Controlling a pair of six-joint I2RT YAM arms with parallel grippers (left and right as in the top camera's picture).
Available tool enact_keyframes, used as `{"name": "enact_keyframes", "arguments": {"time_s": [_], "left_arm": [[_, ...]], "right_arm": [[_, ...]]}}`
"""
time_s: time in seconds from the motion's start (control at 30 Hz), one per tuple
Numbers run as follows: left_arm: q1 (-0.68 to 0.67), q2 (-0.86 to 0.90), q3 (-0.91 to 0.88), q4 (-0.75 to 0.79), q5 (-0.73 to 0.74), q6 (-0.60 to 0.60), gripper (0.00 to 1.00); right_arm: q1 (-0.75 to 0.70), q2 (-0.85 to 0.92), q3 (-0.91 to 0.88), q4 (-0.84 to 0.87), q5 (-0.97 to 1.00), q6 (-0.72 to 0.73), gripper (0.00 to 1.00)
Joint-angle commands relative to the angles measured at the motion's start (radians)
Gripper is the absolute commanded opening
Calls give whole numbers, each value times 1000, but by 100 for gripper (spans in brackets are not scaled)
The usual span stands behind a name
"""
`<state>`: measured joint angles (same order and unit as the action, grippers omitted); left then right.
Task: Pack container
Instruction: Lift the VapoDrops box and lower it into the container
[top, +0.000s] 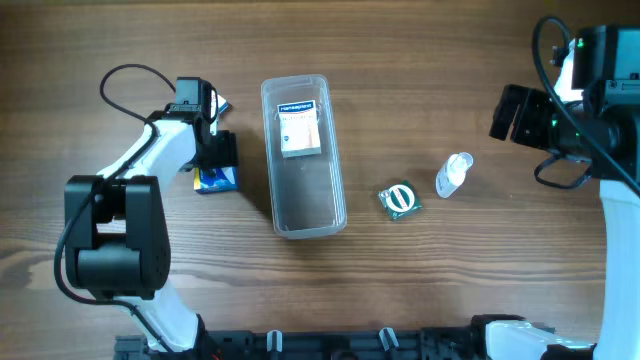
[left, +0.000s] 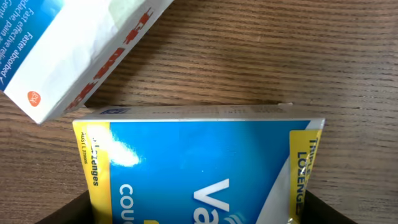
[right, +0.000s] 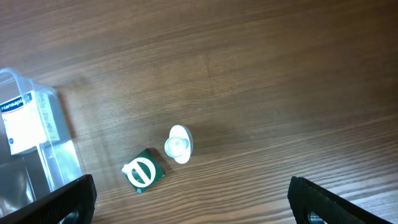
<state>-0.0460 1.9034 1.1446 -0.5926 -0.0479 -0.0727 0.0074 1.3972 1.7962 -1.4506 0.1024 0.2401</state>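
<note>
Wood surface (top: 420, 60) carries everything. L arm (top: 150, 150) reaches in from the near left. R arm (top: 575, 120) sits at the far right edge, well apart from all the items.

The container (top: 310, 190) is clear and long, and lies left of centre w/ its long axis running near-far. Inside, at the far end, lies a white box w/ blue band (top: 299, 128). The near half shows only clear plastic.

Just left of the container, a blue-and-yellow box (left: 199, 168) lies flat on the surface, w/ "LOZENGES" along its yellow side strips. Left fingers (left: 65, 214) straddle it, one at each near corner of the wrist view. Cannot tell if they press the box or just flank it.

A white-and-blue box (left: 74, 50) w/ red print on its edge lies tilted just on the far side of the lozenge box. Their corners are v. close; contact unclear.

Right fingers (right: 62, 205) are spread wide, nothing betw. them, hovering above bare wood.

Small white bottle (top: 453, 175) stands upright right of the container. A small green packet w/ white ring mark (top: 400, 200) lies betw. the bottle and the container, a bit nearer, touching neither.
</note>
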Motion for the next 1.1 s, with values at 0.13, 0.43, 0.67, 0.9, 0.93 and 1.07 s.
{"name": "enact_keyframes", "arguments": {"time_s": [0.13, 0.43, 0.67, 0.9, 0.93, 1.07], "left_arm": [[-3, -74, -11, -40, -13, 8, 74], [-5, -321, 31, -132, 81, -121, 73], [-51, -511, 48, -165, 197, -245, 68], [-232, -546, 50, -148, 196, -359, 68], [-261, -546, 50, -143, 196, -375, 68], [-373, -544, 51, -105, 192, -412, 68]], "right_arm": [[-3, 7, 8, 2, 18, -5, 100], [-3, 7, 8, 2, 18, -4, 100], [-3, 7, 8, 2, 18, -4, 100], [-3, 7, 8, 2, 18, -5, 100], [-3, 7, 8, 2, 18, -4, 100], [-3, 7, 8, 2, 18, -4, 100]]}}
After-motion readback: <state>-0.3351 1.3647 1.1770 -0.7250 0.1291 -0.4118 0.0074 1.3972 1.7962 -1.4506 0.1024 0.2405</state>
